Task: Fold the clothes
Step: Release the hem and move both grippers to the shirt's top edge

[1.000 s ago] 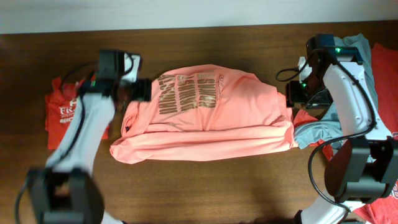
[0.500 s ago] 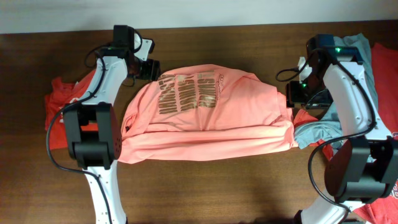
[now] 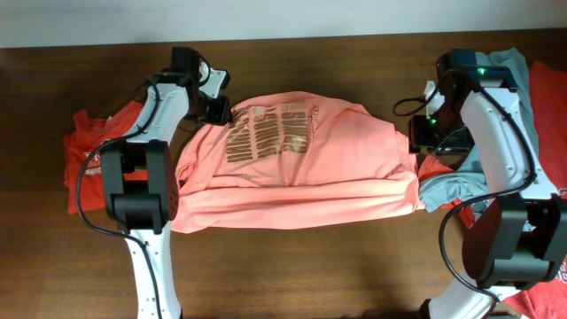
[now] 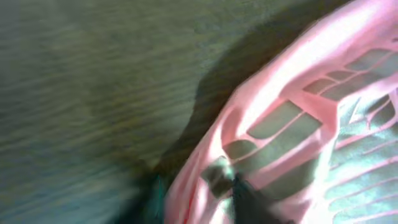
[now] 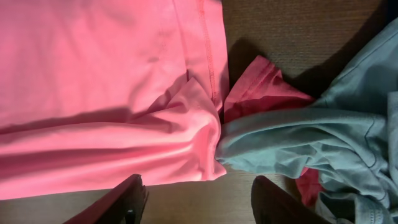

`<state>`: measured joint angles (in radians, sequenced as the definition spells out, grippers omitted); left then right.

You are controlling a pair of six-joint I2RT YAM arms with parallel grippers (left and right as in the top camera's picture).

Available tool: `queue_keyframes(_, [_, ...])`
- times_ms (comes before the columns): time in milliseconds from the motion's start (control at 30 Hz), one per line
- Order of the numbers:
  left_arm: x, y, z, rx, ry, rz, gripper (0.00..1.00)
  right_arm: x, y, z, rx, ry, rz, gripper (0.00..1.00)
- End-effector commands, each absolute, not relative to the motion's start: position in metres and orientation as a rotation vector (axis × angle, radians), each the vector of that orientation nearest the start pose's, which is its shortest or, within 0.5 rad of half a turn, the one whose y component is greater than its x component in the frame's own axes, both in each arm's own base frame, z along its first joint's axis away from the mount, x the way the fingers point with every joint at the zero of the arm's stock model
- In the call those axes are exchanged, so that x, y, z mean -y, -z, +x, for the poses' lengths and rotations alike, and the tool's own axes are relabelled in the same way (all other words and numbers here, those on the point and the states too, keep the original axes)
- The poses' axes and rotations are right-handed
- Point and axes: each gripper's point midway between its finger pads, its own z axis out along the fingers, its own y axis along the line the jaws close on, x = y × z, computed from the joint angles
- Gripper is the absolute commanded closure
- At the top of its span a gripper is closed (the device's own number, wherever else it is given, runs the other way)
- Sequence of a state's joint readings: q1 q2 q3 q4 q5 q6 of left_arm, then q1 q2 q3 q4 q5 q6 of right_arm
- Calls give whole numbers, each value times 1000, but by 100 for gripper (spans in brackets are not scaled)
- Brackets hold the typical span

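A large salmon-pink T-shirt (image 3: 301, 168) with bronze lettering lies across the middle of the table, its front edge folded over. My left gripper (image 3: 219, 111) is at the shirt's far left corner beside the lettering. In the blurred left wrist view, pink cloth (image 4: 292, 124) is bunched between the narrow fingers of that gripper (image 4: 199, 199). My right gripper (image 3: 423, 140) hovers at the shirt's right edge. In its wrist view this gripper (image 5: 205, 205) is open above the shirt's corner with nothing between its fingers.
A grey-teal shirt (image 3: 461, 186) lies crumpled against the salmon one's right end, with red cloth (image 5: 261, 87) poking out under it. A folded red-orange shirt (image 3: 84, 151) sits at the far left. More red clothes (image 3: 549, 97) lie at the right edge.
My left arm has come down to the shirt's far left corner, and its jaws have narrowed onto the cloth. The right arm has stayed put.
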<state>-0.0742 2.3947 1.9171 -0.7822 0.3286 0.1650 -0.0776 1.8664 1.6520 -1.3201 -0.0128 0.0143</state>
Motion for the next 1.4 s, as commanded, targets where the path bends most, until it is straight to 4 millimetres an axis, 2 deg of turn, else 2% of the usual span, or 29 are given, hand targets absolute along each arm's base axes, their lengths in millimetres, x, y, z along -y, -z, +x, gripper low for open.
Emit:
queue_keyframes(0, [103, 5, 520, -2784, 500, 423, 86, 23, -128, 359, -3092, -26, 129, 43])
queue_keyframes(33, [103, 4, 519, -2787, 500, 421, 92, 23, -128, 361, -3085, -26, 129, 44])
queue_keyframes(100, [100, -1, 519, -2796, 502, 413, 97, 23, -129, 366, -3063, -25, 128, 46])
queue_keyframes(167, [98, -17, 520, -2804, 502, 406, 100, 24, -130, 378, -3016, -22, 123, 48])
queue_keyframes(233, [97, -41, 523, -2797, 500, 402, 100, 25, -133, 398, -2936, -23, 114, 49])
queue_keyframes(300, [97, -67, 526, -2777, 495, 397, 99, 14, -138, 424, -2828, -112, 25, 48])
queue_keyframes(333, [97, -73, 527, -2774, 495, 383, 99, 12, -139, 428, -2813, -128, 5, 48])
queue_keyframes(367, [97, -85, 527, -2771, 499, 347, 100, 5, -141, 441, -2760, -177, -50, 48])
queue_keyframes(433, [96, -96, 526, -2770, 498, 306, 99, -2, -141, 460, -2693, -221, -75, 47])
queue_keyframes(500, [93, -98, 522, -2797, 480, 254, 99, -8, -136, 475, -2651, -244, -97, 39])
queue_keyframes(567, [88, -94, 513, -2849, 451, 208, 100, -15, -127, 487, -2630, -264, -119, 37])
queue_keyframes(633, [84, -90, 501, -2910, 429, 198, 100, -29, -104, 501, -2621, -273, -173, 31])
queue_keyframes(733, [83, -87, 486, -2971, 435, 188, 100, -45, -75, 513, -2626, -282, -222, 27])
queue_keyframes(900, [81, -85, 470, -3039, 442, 179, 99, -61, -22, 524, -2657, -295, -243, 27])
queue_keyframes(1033, [82, -85, 469, -3042, 443, 178, 99, -60, 3, 523, -2693, -302, -216, 27])
queue_keyframes(1133, [82, -85, 469, -3041, 442, 179, 100, -60, 15, 521, -2715, -305, -215, 28])
queue_keyframes(1167, [82, -85, 469, -3041, 442, 179, 100, -60, 17, 520, -2718, -306, -215, 32])
queue_keyframes(1233, [82, -85, 470, -3040, 442, 179, 100, -60, 16, 521, -2713, -305, -215, 39])
queue_keyframes(1367, [82, -85, 470, -3038, 442, 180, 99, -65, 13, 526, -2687, -339, -215, 39])
